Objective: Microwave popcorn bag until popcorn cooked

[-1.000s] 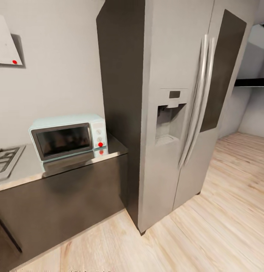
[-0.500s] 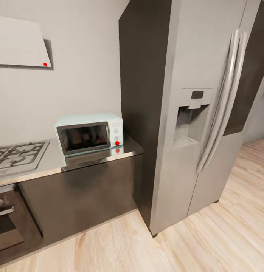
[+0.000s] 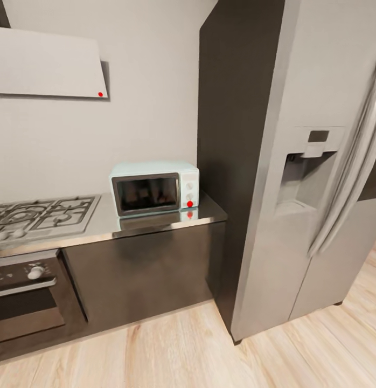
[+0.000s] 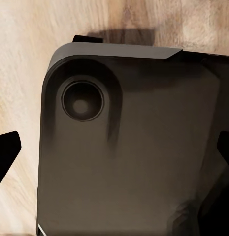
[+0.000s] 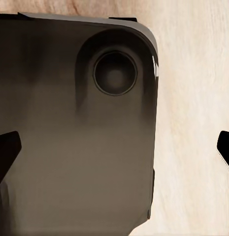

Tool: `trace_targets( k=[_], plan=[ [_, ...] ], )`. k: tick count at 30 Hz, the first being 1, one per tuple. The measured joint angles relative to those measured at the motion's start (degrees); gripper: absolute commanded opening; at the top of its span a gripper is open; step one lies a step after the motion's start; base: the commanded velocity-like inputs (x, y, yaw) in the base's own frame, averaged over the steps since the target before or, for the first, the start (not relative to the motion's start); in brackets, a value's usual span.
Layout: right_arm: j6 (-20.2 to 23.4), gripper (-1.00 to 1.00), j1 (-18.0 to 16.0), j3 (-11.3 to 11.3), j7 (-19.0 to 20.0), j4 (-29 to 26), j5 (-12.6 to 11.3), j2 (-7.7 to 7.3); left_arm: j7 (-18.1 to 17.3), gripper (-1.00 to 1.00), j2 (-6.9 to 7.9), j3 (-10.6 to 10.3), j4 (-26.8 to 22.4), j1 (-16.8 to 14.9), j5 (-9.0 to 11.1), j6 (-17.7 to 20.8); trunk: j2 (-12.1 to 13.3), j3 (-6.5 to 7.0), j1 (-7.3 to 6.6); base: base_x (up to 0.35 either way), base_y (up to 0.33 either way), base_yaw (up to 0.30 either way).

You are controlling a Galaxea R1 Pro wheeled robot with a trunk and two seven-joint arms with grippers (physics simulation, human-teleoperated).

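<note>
Fingers (image 4: 6, 155) on both arms are spread apart, empty, over your base. Microwave (image 3: 154, 187) is on the desk (image 3: 96, 229) by the fridge (image 3: 296, 161); no bag visible, so pan along the desk first.

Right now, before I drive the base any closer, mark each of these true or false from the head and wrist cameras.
1. The pale blue-white boxy microwave has its dark glass door shut. True.
2. The microwave stands on the floor beside the fridge. False: it sits on the grey steel-look countertop, at the end next to the tall grey fridge.
3. The steel gas hob lies on the far side of the microwave from the fridge. True.
4. The small red light on the microwave is above its two white knobs. False: it is below them.
5. Both wrist cameras look at the countertop. False: they show the robot's dark base over the pale wooden floor.
</note>
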Motion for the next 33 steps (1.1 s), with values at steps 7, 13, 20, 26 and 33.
trace_targets(
  k=[7, 13, 20, 26, 33],
  plan=[
    [0.05, 1.0, 0.01, 0.0, 0.0, 0.0, 0.0, -0.09, 0.0, 1.0, 0.0, -0.04, -0.01, 0.0, -0.01, 0.02, 0.0, 0.0, 0.0, 0.0, 0.0, 0.114],
    [0.22, 1.0, 0.01, 0.0, 0.03, 0.0, 0.0, -0.1, -0.08, 1.0, 0.0, -0.04, 0.11, 0.0, -0.2, 0.02, 0.0, 0.0, 0.0, 0.0, 0.0, 0.002],
    [0.18, 1.0, 0.01, 0.0, 0.02, 0.0, 0.0, -0.11, -0.08, 1.0, 0.07, -0.11, 0.35, 0.0, -0.06, 0.06, 0.0, 0.0, -0.03, 0.126, 0.0, 0.0],
    [0.13, 1.0, 0.01, 0.0, 0.0, 0.0, 0.0, -0.15, -0.08, 1.0, 0.08, -0.12, 0.34, 0.0, -0.02, 0.07, 0.0, 0.0, -0.03, 0.287, 0.0, 0.0],
    [0.19, 1.0, 0.01, 0.0, 0.0, 0.0, 0.0, -0.1, -0.08, 1.0, 0.07, -0.11, 0.34, 0.0, -0.02, 0.07, 0.0, 0.0, -0.03, 0.286, -0.016, 0.0]
  ],
)
